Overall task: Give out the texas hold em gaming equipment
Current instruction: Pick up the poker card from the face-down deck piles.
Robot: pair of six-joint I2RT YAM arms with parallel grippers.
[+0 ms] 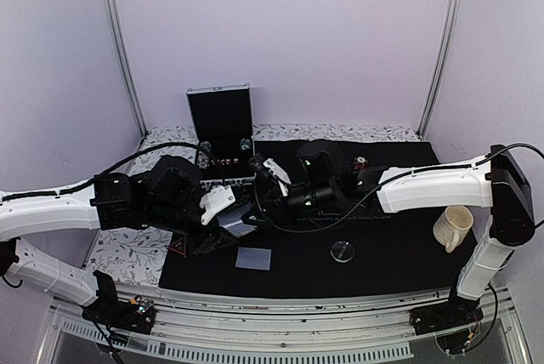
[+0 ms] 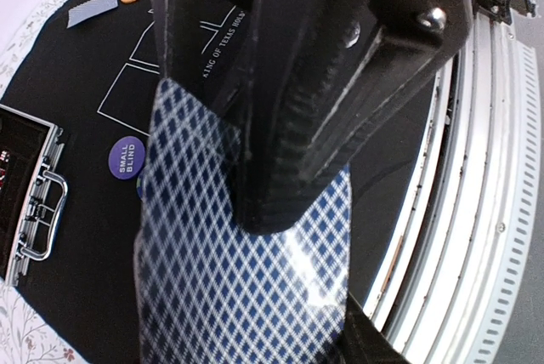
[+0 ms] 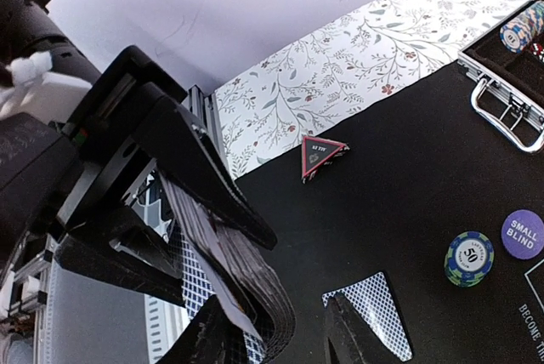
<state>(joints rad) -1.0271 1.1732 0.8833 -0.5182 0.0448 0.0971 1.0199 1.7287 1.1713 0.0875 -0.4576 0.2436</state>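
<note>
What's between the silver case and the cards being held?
A purple Small Blind disc on the black mat, left of the held cards in the left wrist view.

I read "SMALL BLIND" on the purple disc (image 2: 127,158) and "50" on the blue-green chip (image 3: 469,258). "KING OF TEXAS HOL…" is printed in white on the black mat (image 2: 76,83). The red triangle marker's (image 3: 323,156) lettering is too small to read.

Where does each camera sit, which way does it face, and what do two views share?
Top external: above and behind the arm bases, facing down at the black mat; left arm and right arm show.
Left wrist: on the left arm, looking down past the left fingers at the card deck they clamp.
Right wrist: on the right arm, facing the left fingers and card deck; right fingers show at the bottom.
Shared: both wrist views show the purple button.
</note>
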